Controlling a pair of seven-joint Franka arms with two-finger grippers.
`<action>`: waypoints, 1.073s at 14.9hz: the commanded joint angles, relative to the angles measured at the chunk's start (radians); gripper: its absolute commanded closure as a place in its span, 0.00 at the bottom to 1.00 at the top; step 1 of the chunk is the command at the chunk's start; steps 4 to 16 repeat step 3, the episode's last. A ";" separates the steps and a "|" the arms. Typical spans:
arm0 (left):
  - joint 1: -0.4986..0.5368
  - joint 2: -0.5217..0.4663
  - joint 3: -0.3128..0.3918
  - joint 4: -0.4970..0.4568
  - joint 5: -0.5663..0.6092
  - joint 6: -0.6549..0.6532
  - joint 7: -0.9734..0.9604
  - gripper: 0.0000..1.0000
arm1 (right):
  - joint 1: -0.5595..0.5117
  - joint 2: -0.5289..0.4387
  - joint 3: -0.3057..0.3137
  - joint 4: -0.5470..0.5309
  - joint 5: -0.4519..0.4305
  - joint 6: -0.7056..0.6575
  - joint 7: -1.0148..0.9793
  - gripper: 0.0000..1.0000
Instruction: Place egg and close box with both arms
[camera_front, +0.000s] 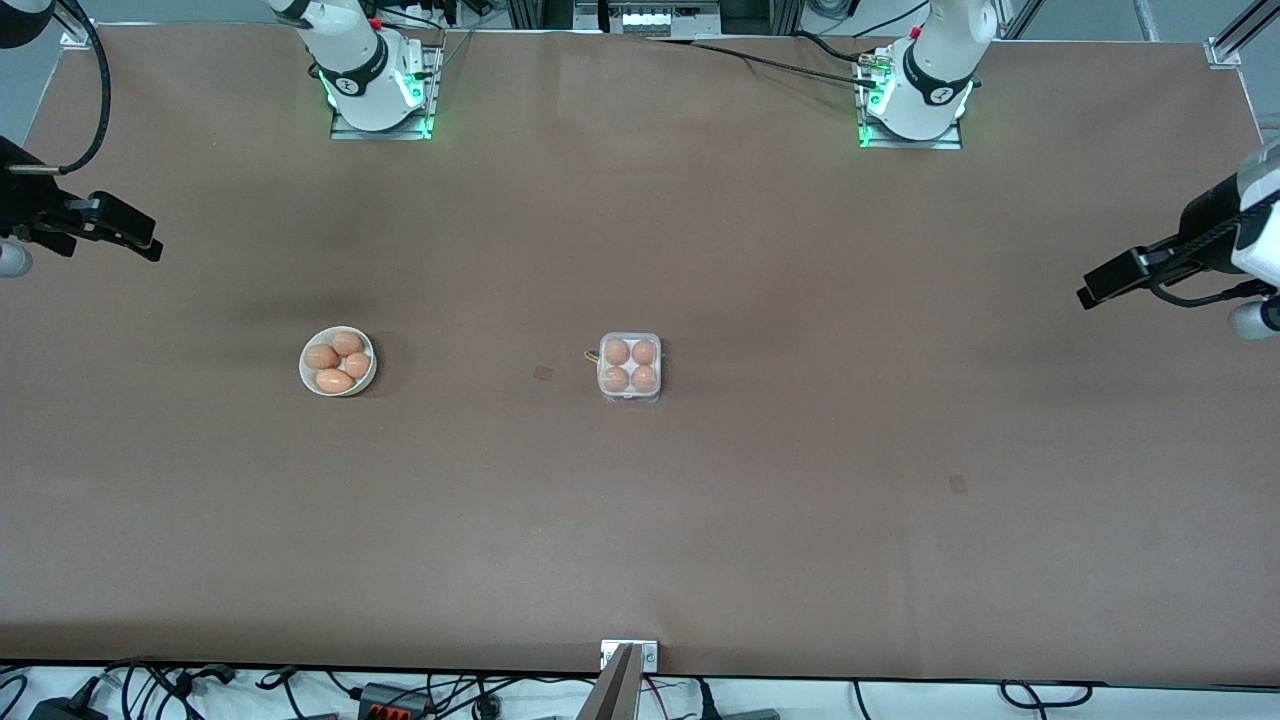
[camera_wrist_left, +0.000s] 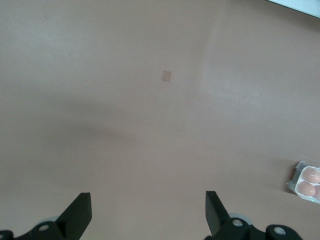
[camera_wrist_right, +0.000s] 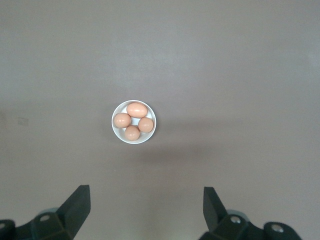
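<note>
The box (camera_front: 629, 367) is sitting mid-tabletop (camera_front: 800, 500) with four eggs inside, well apart from both raised grippers. The left gripper (camera_wrist_left: 147, 210) and right gripper (camera_wrist_right: 146, 205) are being held with fingers wide, neither clearly nearer.

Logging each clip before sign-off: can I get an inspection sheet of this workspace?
Surface: brown table, small darker patches.
Job's things: box mid-table, four eggs inside, clear lid looks shut.
Clutter: white bowl of four eggs toward the right arm's end.
Grippers: left gripper open, over bare table at its own end; right gripper open, at its own end; left arm moving, right arm waits.
Cables: black cables by the bases, more under the near edge.
Surroundings: metal frames and equipment beyond the table.
</note>
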 joint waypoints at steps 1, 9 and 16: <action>0.010 -0.017 -0.006 -0.017 -0.002 -0.005 0.019 0.00 | 0.000 -0.030 0.002 -0.033 0.000 0.005 -0.006 0.00; 0.007 -0.016 -0.012 -0.016 0.001 -0.002 0.014 0.00 | 0.000 -0.030 0.002 -0.033 0.000 0.005 -0.006 0.00; 0.007 -0.016 -0.012 -0.016 0.001 -0.002 0.014 0.00 | 0.000 -0.030 0.002 -0.033 0.000 0.005 -0.006 0.00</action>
